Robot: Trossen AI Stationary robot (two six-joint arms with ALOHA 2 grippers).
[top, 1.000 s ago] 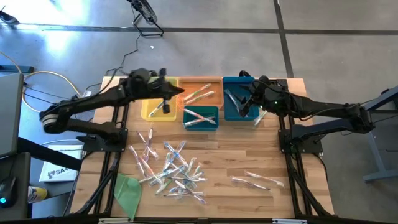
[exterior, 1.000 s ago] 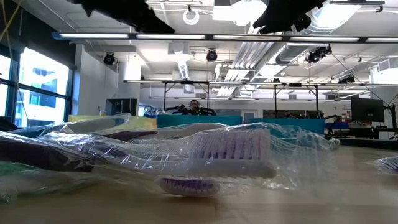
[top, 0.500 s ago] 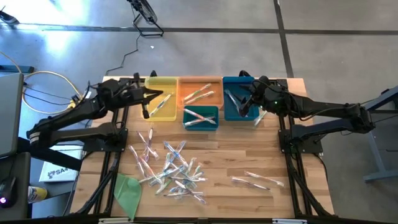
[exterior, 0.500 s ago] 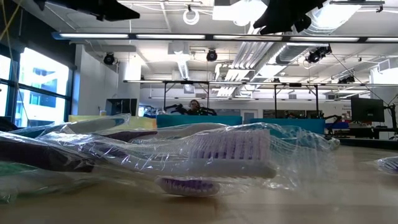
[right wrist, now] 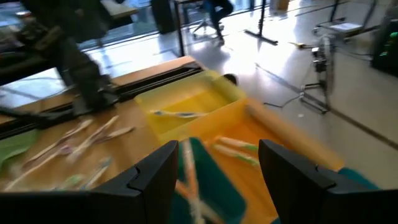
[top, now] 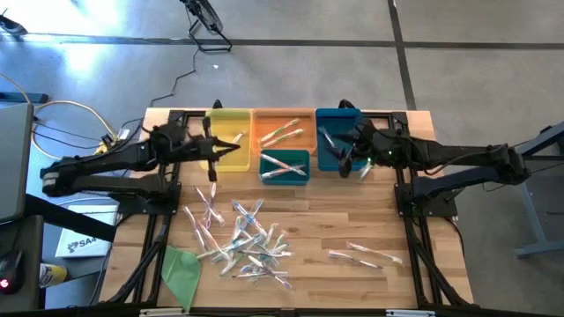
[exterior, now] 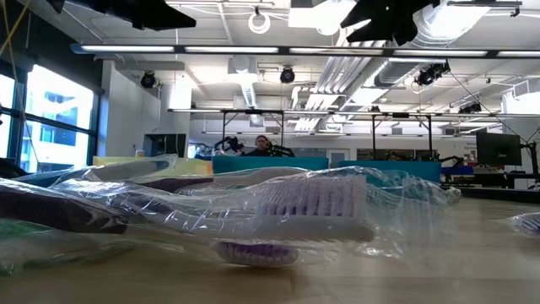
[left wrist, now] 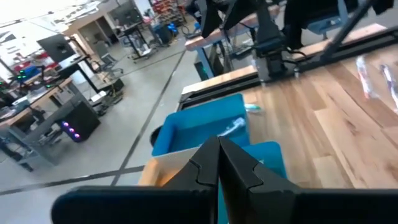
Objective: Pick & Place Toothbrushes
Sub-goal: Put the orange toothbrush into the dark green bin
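While the left gripper (top: 209, 154) hovers with fingers pressed together, seemingly empty, the right gripper (top: 346, 158) hangs spread, empty.

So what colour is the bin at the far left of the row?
Yellow: the leftmost bin holds one toothbrush, seen best in the high view.

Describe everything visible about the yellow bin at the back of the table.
The yellow bin is an open-topped rectangular tray, plastic by its look, upright at the table's back edge, leftmost in the row of bins, with its side against the orange bin. At least one toothbrush lies inside. The left gripper, shut and empty, hovers over the bin.
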